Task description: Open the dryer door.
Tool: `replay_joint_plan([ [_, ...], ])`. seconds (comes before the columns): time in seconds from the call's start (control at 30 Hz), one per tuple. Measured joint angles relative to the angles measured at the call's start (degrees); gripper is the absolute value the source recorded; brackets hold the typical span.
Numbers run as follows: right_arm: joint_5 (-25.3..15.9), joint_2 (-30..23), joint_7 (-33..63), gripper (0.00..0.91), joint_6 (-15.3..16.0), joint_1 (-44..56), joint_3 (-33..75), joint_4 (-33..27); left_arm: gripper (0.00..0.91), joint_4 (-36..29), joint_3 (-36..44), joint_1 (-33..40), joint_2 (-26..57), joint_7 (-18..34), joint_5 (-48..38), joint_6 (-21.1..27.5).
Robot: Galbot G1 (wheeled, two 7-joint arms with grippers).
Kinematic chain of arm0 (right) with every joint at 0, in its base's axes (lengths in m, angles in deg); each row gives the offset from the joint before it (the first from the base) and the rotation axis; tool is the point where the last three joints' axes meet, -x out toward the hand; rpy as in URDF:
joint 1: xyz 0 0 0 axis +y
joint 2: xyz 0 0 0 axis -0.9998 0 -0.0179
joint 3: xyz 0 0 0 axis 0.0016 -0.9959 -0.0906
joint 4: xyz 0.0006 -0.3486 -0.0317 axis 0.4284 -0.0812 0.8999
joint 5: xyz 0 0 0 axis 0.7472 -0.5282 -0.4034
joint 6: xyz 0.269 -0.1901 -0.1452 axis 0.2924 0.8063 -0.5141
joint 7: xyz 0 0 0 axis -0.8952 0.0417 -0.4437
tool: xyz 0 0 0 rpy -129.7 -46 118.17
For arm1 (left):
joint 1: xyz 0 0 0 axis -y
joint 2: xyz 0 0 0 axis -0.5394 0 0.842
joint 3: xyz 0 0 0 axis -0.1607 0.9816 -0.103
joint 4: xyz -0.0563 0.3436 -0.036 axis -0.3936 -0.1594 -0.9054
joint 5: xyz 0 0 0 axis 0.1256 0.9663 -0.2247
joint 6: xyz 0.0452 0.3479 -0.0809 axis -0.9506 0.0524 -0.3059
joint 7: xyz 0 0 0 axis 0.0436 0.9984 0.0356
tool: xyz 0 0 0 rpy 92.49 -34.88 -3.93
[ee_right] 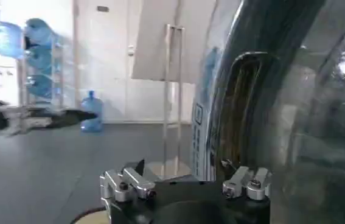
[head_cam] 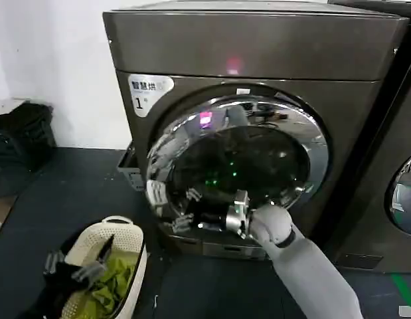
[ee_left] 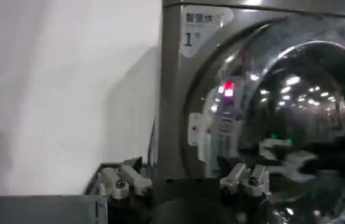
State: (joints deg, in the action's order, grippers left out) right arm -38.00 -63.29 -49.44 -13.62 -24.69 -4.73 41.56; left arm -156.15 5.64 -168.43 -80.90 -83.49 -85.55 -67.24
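Observation:
The dryer (head_cam: 258, 46) is a dark bronze-grey box with a white "1" label (head_cam: 149, 90) and a pink light (head_cam: 233, 65). Its round dryer door (head_cam: 311, 136) has a wide chrome ring around dark glass. The door's left edge looks slightly away from the front. My right gripper (head_cam: 188, 209) is open at the door's lower left, its fingers (ee_right: 126, 182) spread beside the chrome rim (ee_right: 269, 91) with nothing between them. My left gripper (head_cam: 76, 266) hangs open low on the left over a basket, facing the dryer (ee_left: 172, 91) and its door (ee_left: 318, 55).
A white laundry basket (head_cam: 119, 229) with green cloth (head_cam: 112, 286) stands on the dark floor at the front left. A second dark machine (head_cam: 404, 133) stands close on the right. A black bag (head_cam: 22, 133) lies by the white wall, and a small grey tray (head_cam: 129, 169) juts from the dryer's left side.

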Motion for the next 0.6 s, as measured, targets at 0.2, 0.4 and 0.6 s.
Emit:
replay_joint_plan([
  [0.2, 1.2, 1.9, -7.2, 0.907, 1.5, 2.3, 2.3, 3.1, 0.907, 4.5, -2.2, 5.0, 5.5, 0.9, -4.7, 0.8],
  [0.4, 0.5, 3.6, -15.3, 0.907, 2.6, 5.0, 5.1, 6.1, 0.907, 10.2, -1.5, 9.5, 9.7, -3.7, -2.5, -4.9],
  [0.6, -1.6, 5.2, -22.2, 0.907, 2.7, 8.4, 8.9, 9.0, 0.907, 16.0, 0.7, 13.8, 14.6, -7.6, -5.9, -10.2],
])
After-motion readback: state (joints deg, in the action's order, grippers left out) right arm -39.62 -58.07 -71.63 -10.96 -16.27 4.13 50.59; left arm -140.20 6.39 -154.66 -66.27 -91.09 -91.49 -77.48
